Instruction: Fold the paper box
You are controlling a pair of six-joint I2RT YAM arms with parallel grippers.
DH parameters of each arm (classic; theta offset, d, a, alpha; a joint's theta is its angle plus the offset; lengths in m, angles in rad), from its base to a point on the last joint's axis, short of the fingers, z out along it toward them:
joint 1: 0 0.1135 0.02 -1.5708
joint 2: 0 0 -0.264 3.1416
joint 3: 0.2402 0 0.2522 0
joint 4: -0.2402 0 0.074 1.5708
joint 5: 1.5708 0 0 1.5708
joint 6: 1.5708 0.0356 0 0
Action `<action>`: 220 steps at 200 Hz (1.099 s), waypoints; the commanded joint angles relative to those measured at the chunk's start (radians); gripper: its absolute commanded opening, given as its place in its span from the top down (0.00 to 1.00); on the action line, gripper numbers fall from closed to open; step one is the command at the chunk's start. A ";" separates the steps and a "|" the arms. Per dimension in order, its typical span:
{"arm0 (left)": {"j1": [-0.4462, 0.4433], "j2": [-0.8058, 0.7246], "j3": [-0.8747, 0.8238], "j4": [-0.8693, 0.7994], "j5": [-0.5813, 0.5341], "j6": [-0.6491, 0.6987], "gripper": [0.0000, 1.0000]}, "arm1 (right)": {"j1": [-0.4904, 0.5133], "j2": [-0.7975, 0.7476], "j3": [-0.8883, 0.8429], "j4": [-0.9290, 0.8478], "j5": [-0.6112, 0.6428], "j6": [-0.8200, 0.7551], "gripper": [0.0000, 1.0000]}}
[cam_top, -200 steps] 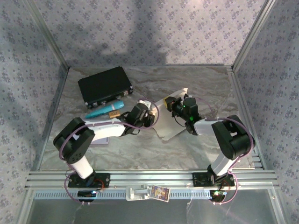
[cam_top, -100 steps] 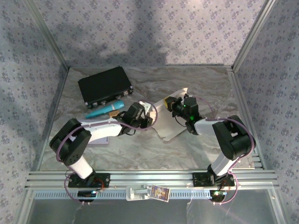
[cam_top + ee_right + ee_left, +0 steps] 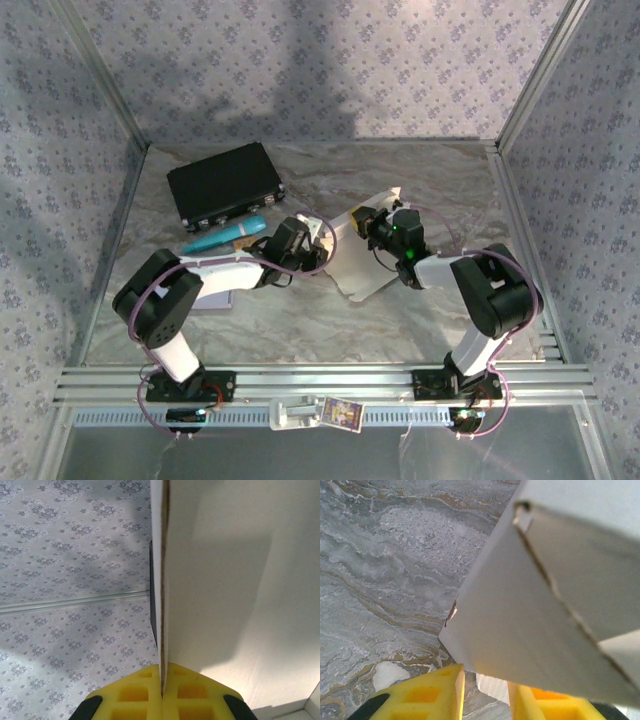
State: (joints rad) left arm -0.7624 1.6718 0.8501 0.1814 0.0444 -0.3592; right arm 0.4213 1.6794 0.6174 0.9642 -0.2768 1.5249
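The white paper box (image 3: 368, 245) lies partly folded at mid-table, one flap raised. My right gripper (image 3: 362, 222) is shut on an upright wall of the paper box (image 3: 225, 580); the yellow pads (image 3: 192, 692) pinch its thin edge at the right gripper (image 3: 162, 692). My left gripper (image 3: 318, 240) sits at the box's left edge. In the left wrist view a box panel (image 3: 530, 605) hangs over the left gripper (image 3: 487, 690). Its yellow fingers (image 3: 432, 695) stand a little apart, with marble and a small white flap corner in the gap.
A black case (image 3: 225, 185) lies at the back left, with a teal object (image 3: 225, 237) just in front of it, close to my left arm. The marble table (image 3: 395, 570) is bounded by patterned walls and a metal rail (image 3: 320, 380) at the near edge.
My left arm shifted slightly left and back again, its gripper staying at the box's left edge. The right gripper kept its hold and the box hardly moved.
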 commanded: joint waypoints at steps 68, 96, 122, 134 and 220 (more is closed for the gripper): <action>-0.021 0.053 0.076 0.065 0.005 -0.051 0.81 | 0.016 0.021 -0.040 -0.022 0.016 -0.009 1.00; -0.032 0.076 0.095 0.057 -0.050 -0.092 0.78 | 0.025 0.022 -0.037 -0.017 0.025 -0.009 1.00; -0.042 0.083 0.092 0.069 -0.121 -0.142 0.76 | 0.032 0.020 -0.053 -0.015 0.032 -0.016 1.00; -0.044 0.082 0.087 0.076 -0.141 -0.162 0.76 | 0.029 0.022 -0.067 -0.002 0.032 -0.022 1.00; -0.044 0.100 0.080 0.095 -0.204 -0.213 0.73 | 0.021 0.027 -0.098 0.008 0.013 -0.040 1.00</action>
State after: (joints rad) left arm -0.8120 1.7473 0.9119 0.2153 -0.0868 -0.5446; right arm 0.4313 1.6833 0.5533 1.0740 -0.2230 1.5024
